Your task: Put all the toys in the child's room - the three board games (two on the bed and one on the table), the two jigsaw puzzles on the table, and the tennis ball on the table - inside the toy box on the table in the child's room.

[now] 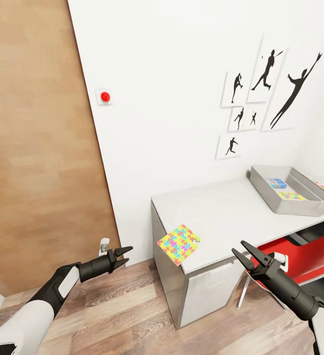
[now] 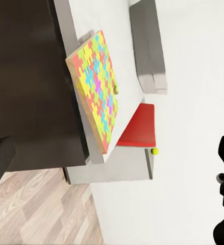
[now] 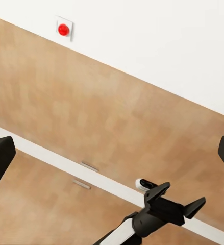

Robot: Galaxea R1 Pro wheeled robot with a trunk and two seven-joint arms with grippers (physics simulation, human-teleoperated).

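One jigsaw puzzle (image 1: 179, 244) (image 2: 99, 89) lies on the near left corner of the white table (image 1: 221, 207), overhanging its edge. Further back right stands the grey toy box (image 1: 312, 203) (image 2: 148, 51). It holds a blue board game (image 1: 276, 183) and a second jigsaw puzzle (image 1: 291, 195). A tiny yellow-green ball (image 2: 154, 151) shows by the red chair; I cannot tell what it rests on. My left gripper (image 1: 124, 256) hangs open and empty left of the table's end, over the floor. My right gripper (image 1: 245, 250) is open and empty just before the table's front edge. The bed is out of view.
A red chair (image 1: 300, 254) (image 2: 140, 125) is tucked under the table at the right. A wooden door (image 1: 39, 148) (image 3: 91, 127) fills the left, with a red button (image 1: 104, 96) (image 3: 64, 29) on the white wall beside it. Wood floor (image 1: 132, 305) lies below both arms.
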